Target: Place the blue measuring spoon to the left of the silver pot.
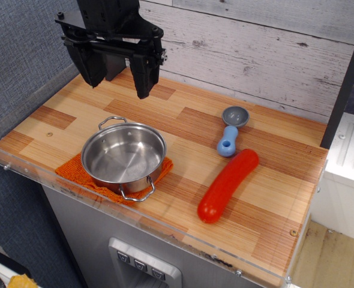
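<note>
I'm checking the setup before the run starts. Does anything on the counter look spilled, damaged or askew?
Nothing spilled or broken. The silver pot sits on an orange cloth that lies roughly parallel to the counter edge. The blue measuring spoon lies right of the pot, beside the red sausage. The end effector hangs open above.

Views: 1 only (observation.image), so no overlap w/ a 2nd view.
Position: cam sat above & in front of the wooden counter [183, 129], off its front edge.
Facing: looked down at an angle twd the plank back wall [267, 54]; counter ran diagonally across frame.
Range: mid; whole counter top fit in frame, w/ front panel below.
Upper limit: gripper [117, 75] seen at top left, arm above it was cropped.
</note>
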### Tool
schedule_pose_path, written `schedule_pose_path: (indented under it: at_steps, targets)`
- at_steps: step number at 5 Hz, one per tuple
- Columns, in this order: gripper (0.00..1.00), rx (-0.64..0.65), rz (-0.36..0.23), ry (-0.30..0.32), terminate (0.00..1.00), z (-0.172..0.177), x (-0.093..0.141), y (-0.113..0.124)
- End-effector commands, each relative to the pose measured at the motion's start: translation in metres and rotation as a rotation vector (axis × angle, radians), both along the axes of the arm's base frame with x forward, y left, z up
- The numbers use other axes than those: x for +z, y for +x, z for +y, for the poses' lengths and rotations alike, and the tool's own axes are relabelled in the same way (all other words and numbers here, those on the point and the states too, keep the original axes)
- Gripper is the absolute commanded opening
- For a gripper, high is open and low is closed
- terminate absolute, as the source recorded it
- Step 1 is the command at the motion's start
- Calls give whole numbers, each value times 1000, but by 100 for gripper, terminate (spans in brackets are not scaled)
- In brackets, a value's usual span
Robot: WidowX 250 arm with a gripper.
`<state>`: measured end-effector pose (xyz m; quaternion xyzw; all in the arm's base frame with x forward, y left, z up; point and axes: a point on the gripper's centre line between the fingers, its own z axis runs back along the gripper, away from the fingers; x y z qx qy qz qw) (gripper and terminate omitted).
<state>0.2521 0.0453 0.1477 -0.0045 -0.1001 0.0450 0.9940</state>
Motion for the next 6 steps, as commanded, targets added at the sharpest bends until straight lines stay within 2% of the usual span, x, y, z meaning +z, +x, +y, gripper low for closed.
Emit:
schedule_pose_path:
  at_steps: [1,2,3,4,6]
  targets:
    - [100,0,0,0,0,0,0,0]
    - [100,-48,-65,-55,0,-16,-7,27]
    - [100,-77,-97,-54,0,-29,-16,45]
    - [100,-86,-78,-50,0,-41,-39,62]
    - [100,-5,-51,34,0,-47,-76,83]
